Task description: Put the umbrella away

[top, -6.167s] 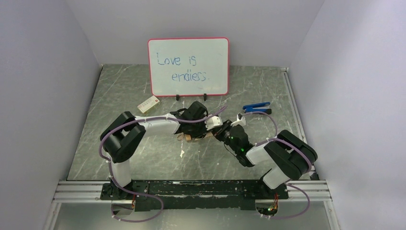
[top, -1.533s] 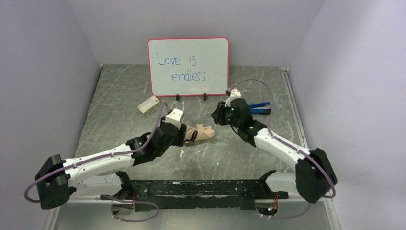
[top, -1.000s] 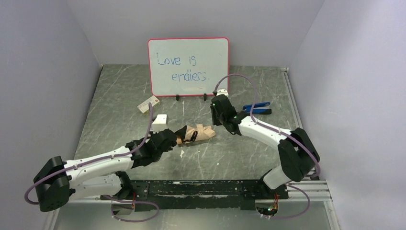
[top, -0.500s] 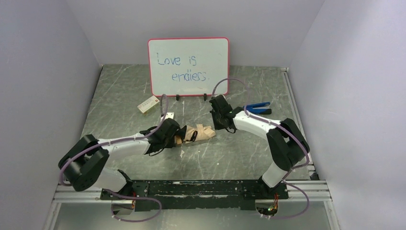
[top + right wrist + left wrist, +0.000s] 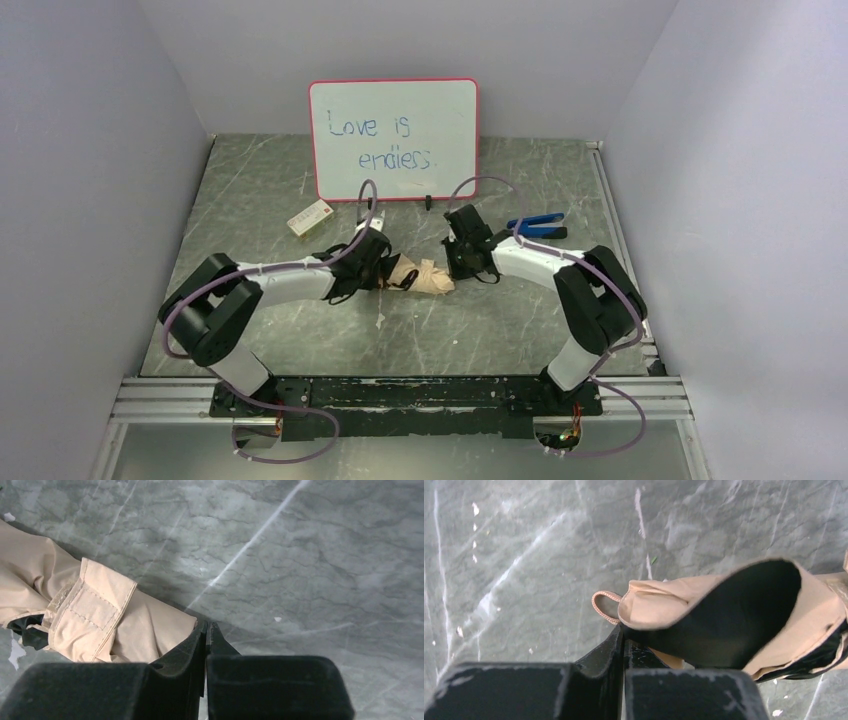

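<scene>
The umbrella (image 5: 422, 275) lies folded into a small tan-and-black bundle near the middle of the table (image 5: 270, 180), lengthwise from 9 to 3 o'clock. In the left wrist view a flap of it (image 5: 724, 625) gapes and shows the black lining. In the right wrist view its closing tab (image 5: 92, 612) lies across the cloth, and whether it is fastened cannot be told.

Over the last second and a half both arms have drawn in from wide, stretched poses to bracket the bundle, which has hardly shifted. The left gripper (image 5: 383, 274) sits at its 9 o'clock end and the right gripper (image 5: 458, 268) at its 3 o'clock end. Each has its fingers pressed together: the left tips (image 5: 623, 635) are tucked under the flap, and the right tips (image 5: 206, 630) are just beside the cloth. Neither visibly pinches fabric. This suggests the folding is largely done, with tidying or securing left.

There is one umbrella and there are two grippers. Beyond them stand one whiteboard (image 5: 393, 140) at 12 o'clock, one white-red box (image 5: 310, 217) at 10 o'clock and one blue-black clip tool (image 5: 535, 223) at 2 o'clock.
</scene>
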Robot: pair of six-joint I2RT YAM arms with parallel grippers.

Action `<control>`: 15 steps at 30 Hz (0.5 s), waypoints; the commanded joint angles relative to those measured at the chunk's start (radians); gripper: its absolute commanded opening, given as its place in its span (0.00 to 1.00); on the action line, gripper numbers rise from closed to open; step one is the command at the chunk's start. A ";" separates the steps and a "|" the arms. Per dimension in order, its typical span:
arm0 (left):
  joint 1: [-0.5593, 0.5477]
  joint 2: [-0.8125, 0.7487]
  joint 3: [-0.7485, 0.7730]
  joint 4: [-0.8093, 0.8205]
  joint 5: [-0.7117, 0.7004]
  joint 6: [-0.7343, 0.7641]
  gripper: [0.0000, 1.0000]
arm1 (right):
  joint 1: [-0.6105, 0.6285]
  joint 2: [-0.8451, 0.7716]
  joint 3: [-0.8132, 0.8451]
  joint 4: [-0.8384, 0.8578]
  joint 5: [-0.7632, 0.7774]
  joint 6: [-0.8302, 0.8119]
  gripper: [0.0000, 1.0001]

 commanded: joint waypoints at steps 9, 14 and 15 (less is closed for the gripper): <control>0.084 0.103 0.209 -0.072 0.095 0.076 0.05 | -0.076 -0.183 -0.005 0.030 0.287 0.098 0.27; 0.154 -0.016 0.224 -0.152 0.030 0.126 0.22 | -0.115 -0.317 -0.022 -0.001 0.419 0.070 0.43; 0.162 -0.066 0.227 -0.173 0.007 0.139 0.27 | -0.117 -0.347 -0.029 -0.004 0.445 0.059 0.46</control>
